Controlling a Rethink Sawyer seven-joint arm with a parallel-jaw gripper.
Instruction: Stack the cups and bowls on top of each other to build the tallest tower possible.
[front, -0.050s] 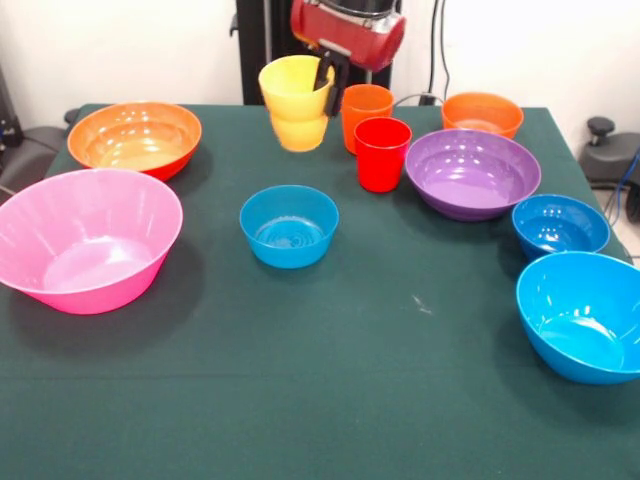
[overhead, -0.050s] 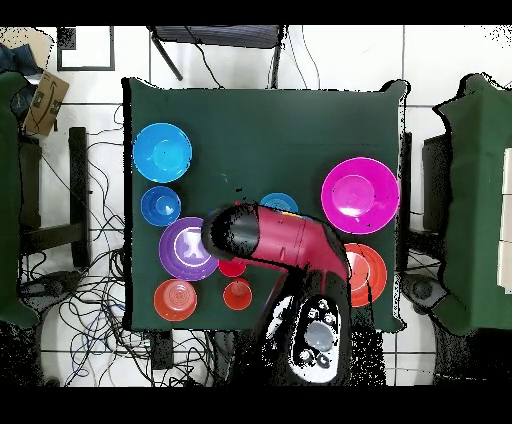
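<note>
Front view: The dark green table (front, -0.050s: 330, 400) carries eleven items, only the two yellow cups stacked. The large pink bowl (front, -0.050s: 88, 240) sits at the left edge, with the large orange bowl (front, -0.050s: 135, 138) behind it. A small blue bowl (front, -0.050s: 289, 225) stands near the centre. On the right, the purple bowl (front, -0.050s: 472, 172) has the small orange bowl (front, -0.050s: 482, 113) behind it; a second small blue bowl (front, -0.050s: 560, 225) and the medium bright blue bowl (front, -0.050s: 585, 315) lie toward the right edge. The red cup (front, -0.050s: 382, 153) stands just in front of the orange cup (front, -0.050s: 366, 112), both upright. The nested yellow cups are tilted and appear raised off the cloth, just left of the orange cup. The gripper (front, -0.050s: 325, 78) hangs from the red arm at the top; one dark finger (front, -0.050s: 326, 76) reaches over the upper yellow cup's rim on its right side. The fingers are closed down on that rim, gripping the cup wall.

Overhead view: The arm (overhead, -0.050s: 290, 245) covers the middle of the table and hides the gripper, the yellow cups and most of the small blue bowl (overhead, -0.050s: 279, 204). This view confirms the layout otherwise: pink bowl (overhead, -0.050s: 360, 194), large orange bowl (overhead, -0.050s: 365, 272) partly under the arm, purple bowl (overhead, -0.050s: 185, 248), bright blue bowl (overhead, -0.050s: 162, 152), the other small blue bowl (overhead, -0.050s: 159, 205), small orange bowl (overhead, -0.050s: 176, 299), and the orange cup (overhead, -0.050s: 238, 294). The red cup (overhead, -0.050s: 232, 267) shows only as a sliver at the arm's edge. The only tower is the two yellow cups in the gripper.
</note>
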